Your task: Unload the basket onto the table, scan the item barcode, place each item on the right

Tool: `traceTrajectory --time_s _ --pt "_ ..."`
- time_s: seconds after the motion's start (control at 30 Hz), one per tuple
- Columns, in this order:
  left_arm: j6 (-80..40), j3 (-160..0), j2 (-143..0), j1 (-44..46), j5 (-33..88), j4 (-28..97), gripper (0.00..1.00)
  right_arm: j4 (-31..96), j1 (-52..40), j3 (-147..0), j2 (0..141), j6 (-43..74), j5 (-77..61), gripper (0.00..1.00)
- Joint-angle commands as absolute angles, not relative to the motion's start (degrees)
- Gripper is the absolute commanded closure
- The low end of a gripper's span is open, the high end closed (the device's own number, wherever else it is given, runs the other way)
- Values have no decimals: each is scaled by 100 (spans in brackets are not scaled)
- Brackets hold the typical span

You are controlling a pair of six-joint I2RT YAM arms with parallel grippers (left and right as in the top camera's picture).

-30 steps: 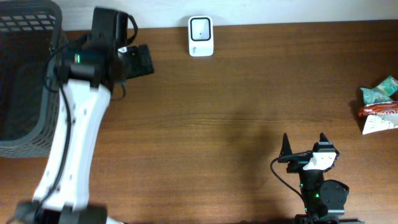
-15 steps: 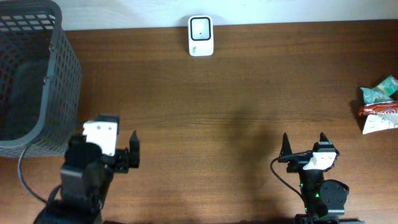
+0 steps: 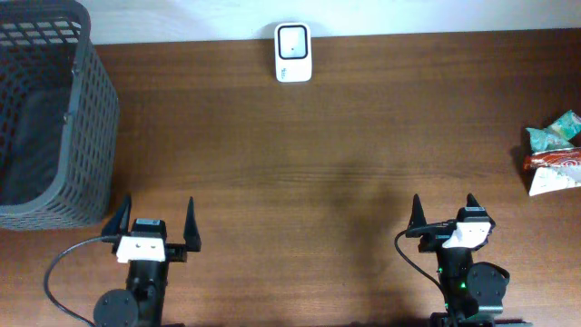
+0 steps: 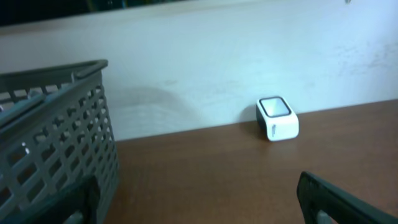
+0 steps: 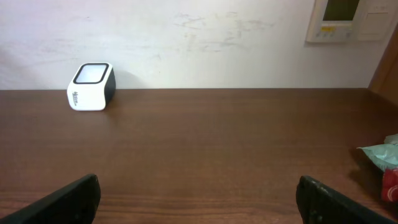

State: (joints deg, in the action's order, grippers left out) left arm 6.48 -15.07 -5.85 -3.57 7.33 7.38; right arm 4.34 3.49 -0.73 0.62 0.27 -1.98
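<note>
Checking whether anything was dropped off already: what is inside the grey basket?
From overhead, the basket shows only its dark bare floor; no item is visible. Its left part is cut off by the frame edge, so that corner cannot be checked.

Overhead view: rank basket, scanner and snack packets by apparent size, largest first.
1. basket: largest by far, even though it is cut off at the left edge.
2 or 3. snack packets and scanner: these look close. The packets spread slightly wider but run off the right edge, so I'm not ranking them.

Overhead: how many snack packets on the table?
2 that I can separate: a teal packet at the right edge of the table, and a red-and-white packet right beside it on the near side. The frame crops both, so more may be hidden.
</note>
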Motion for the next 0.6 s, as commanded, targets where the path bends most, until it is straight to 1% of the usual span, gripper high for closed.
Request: traceTrajectory --time_s 0.0,0.07,0.2,0.3,0.4,0.47,0.57 --pt "738 -899 -25 -399 932 257 1 451 307 -32 19 91 -211 2" --pt "738 -620 -27 -399 1100 -307 1 451 307 -32 19 91 -211 1" --pt "738 -333 -27 -399 1098 -744 1 451 307 -32 19 91 -211 1" --pt "-89 -47 -27 -390 456 -714 1 451 307 -32 19 91 -211 1" --pt "-86 -51 -27 -281 54 -657 1 451 307 -32 19 91 -211 2" --pt "-84 -51 -27 38 -504 -497 1 451 307 -32 19 91 -211 1" --pt "-86 -51 -27 143 -517 78 1 451 307 -32 19 91 -211 1"
